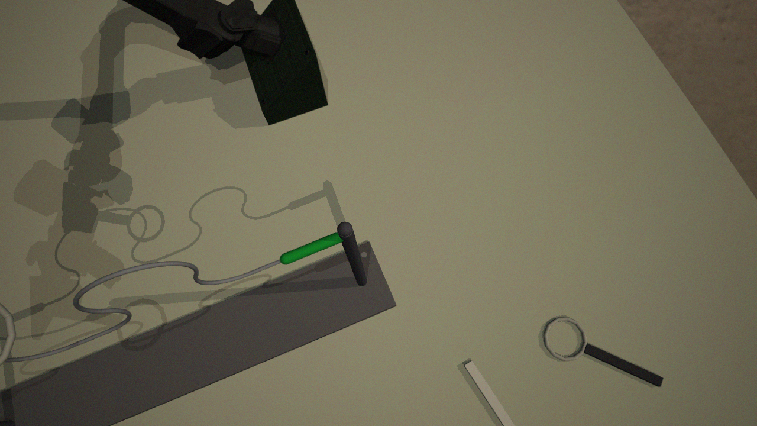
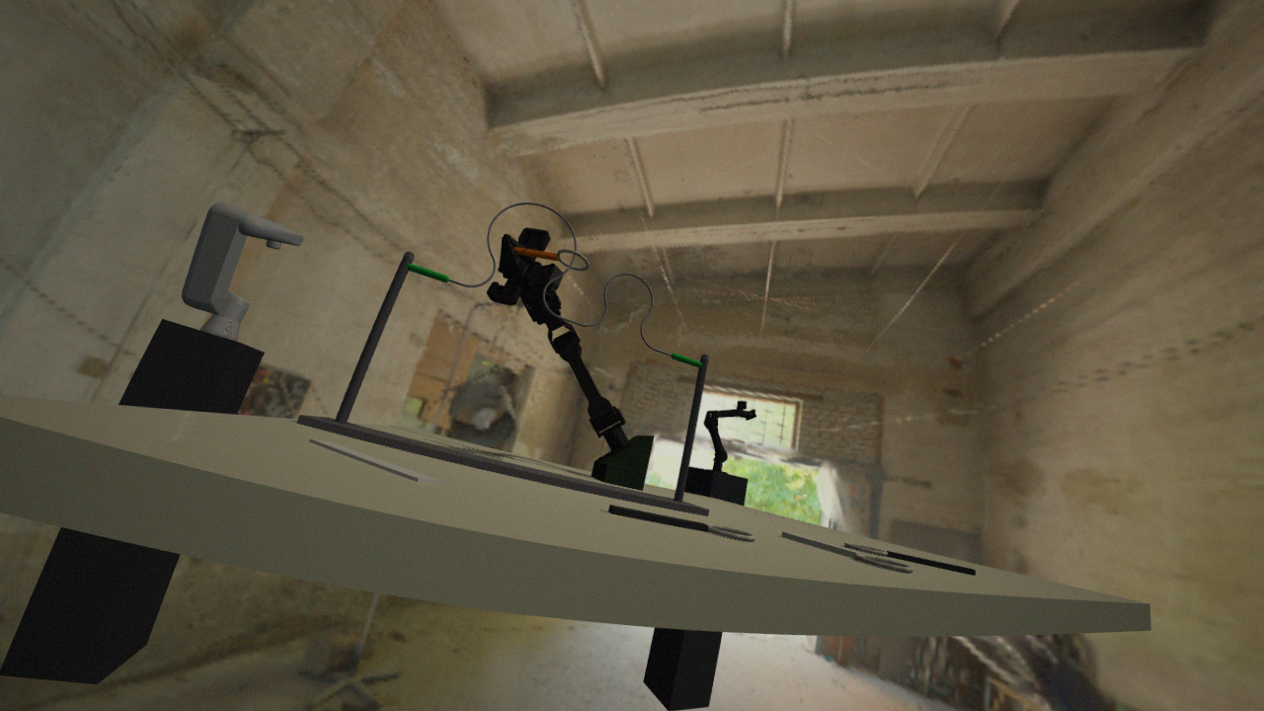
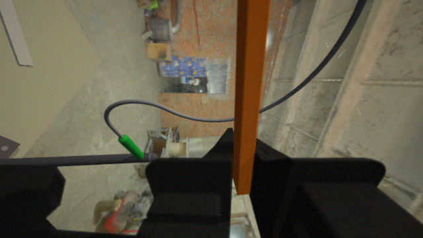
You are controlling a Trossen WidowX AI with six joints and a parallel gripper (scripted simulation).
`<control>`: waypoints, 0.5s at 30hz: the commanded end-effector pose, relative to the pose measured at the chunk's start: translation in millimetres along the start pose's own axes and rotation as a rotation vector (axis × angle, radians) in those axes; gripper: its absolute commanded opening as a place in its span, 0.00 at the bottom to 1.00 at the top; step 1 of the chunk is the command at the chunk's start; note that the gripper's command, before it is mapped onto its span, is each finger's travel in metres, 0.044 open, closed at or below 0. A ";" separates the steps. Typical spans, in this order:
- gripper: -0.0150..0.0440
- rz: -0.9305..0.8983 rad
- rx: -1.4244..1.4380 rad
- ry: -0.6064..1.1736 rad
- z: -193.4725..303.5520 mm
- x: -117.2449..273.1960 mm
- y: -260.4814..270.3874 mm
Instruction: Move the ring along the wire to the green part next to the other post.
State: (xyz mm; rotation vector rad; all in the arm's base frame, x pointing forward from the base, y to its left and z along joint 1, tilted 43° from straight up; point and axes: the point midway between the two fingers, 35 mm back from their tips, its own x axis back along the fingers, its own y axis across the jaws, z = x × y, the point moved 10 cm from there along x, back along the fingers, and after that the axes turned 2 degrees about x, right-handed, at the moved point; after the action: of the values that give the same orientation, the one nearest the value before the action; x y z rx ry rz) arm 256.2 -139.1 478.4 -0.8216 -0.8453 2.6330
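Leaning steeply up from the dark green base (image 1: 301, 84) (image 2: 638, 461), with the arm (image 1: 198, 29) (image 2: 579, 366) slanting toward upper left in the exterior view and leaving the top view at its upper edge. Bent and bunched at the wrist, high above the table (image 1: 502, 174) (image 2: 530, 566) (image 3: 46, 76). Clenched at the gripper (image 2: 514, 251) (image 3: 233, 132) on the orange handle (image 2: 536, 253) (image 3: 249, 99), close to its butt end.

Pointing, along the handle's long axis, from the fingers out to the ring (image 1: 11, 333) (image 2: 587, 263): nearly level in the exterior view, dipping slightly toward the ring, and to the right there. Running almost upright through the wrist view, with the ring end beyond the upper edge. Cut off by the left edge of the top view at the ring.

Up at the right side of the tall loop in the wire (image 1: 169, 262) (image 2: 530, 203) (image 3: 142, 102), between the posts and well apart from the green part (image 1: 312, 248) (image 2: 686, 359) (image 3: 131, 147) by the near post (image 1: 353, 257) (image 2: 691, 433) (image 3: 66, 160). Seemingly around the grey wire there; too small to tell whether touching it. Also apart from the other green part (image 2: 429, 273) by the far post (image 2: 375, 336).
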 end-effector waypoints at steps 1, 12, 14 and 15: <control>0.00 0.028 0.048 -0.005 0.4 -0.3 0.7; 0.00 0.096 0.167 -0.017 2.0 -1.1 2.0; 0.00 0.108 0.189 -0.019 2.3 -1.2 2.2; 0.00 0.114 0.200 -0.020 2.5 -1.3 2.3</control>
State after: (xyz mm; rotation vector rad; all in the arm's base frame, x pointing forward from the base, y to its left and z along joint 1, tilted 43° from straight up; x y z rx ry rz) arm 255.6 -141.8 479.3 -0.8153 -0.6003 2.7480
